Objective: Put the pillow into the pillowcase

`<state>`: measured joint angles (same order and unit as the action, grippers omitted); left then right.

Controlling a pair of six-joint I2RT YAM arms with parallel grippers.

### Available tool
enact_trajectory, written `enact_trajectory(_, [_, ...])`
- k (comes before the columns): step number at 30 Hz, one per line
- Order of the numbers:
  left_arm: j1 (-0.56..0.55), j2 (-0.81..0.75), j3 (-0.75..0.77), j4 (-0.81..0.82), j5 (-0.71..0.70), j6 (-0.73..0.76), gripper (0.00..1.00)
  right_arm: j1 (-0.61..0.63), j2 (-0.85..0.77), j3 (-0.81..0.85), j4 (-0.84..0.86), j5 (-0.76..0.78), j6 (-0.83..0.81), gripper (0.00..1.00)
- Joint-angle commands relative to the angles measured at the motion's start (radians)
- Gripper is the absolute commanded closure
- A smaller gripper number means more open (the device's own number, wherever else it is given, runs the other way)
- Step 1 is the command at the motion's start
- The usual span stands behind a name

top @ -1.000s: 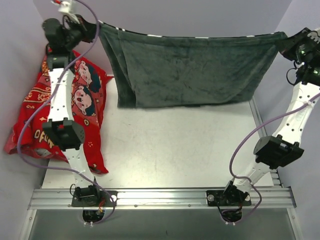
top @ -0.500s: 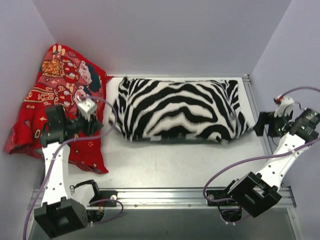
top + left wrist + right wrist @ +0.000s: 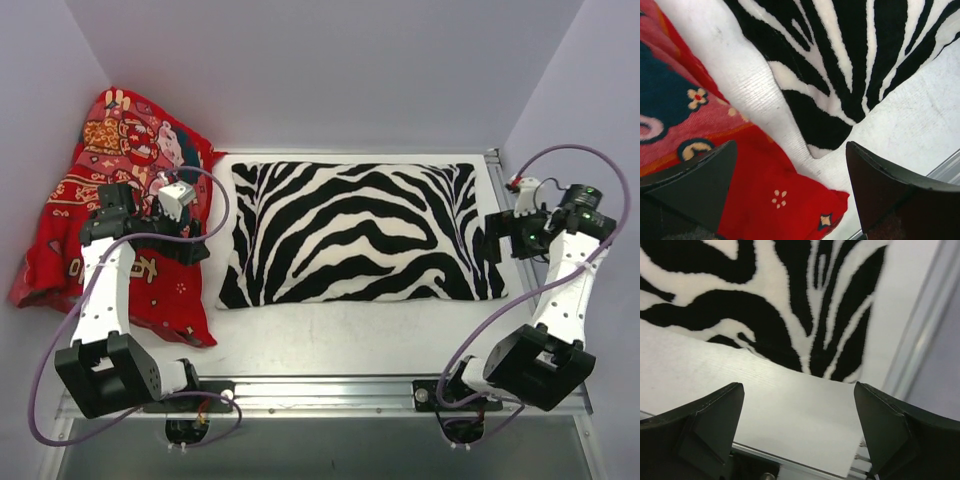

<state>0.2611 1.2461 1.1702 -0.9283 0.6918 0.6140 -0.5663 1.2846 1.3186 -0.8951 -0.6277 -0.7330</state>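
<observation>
Presently on hand: pillowcase (image 3: 365, 232), black-and-white striped face up, empty, flat across the middle of the table (image 3: 350, 335). Just beside pillowcase's left edge, narrow strip of table between: red printed cloth (image 3: 110, 170), bunched. Left gripper (image 3: 196, 238), over the red cloth near pillowcase's near-left corner, fingers spread wide, grasping nothing. Right gripper (image 3: 492, 240), just off pillowcase's right edge, over bare table, fingers likewise spread wide, grasping nothing. One near corner of pillowcase visible beyond the fingers in each wrist view.
</observation>
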Motion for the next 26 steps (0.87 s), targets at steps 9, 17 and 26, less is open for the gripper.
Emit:
enact_trajectory(9, [-0.399, 0.249, 0.177, 0.16, -0.38, -0.385, 0.03, 0.466, 0.208, 0.047, 0.011, 0.138, 0.519, 0.0])
enact_trajectory(17, [-0.525, 0.375, 0.188, 0.244, -0.393, -0.477, 0.03, 0.687, 0.2, -0.084, 0.169, 0.233, 0.621, 0.0])
enact_trajectory(26, [-0.586, 0.237, 0.031, 0.347, -0.439, -0.488, 0.03, 0.787, 0.071, -0.217, 0.217, 0.289, 0.647, 0.0])
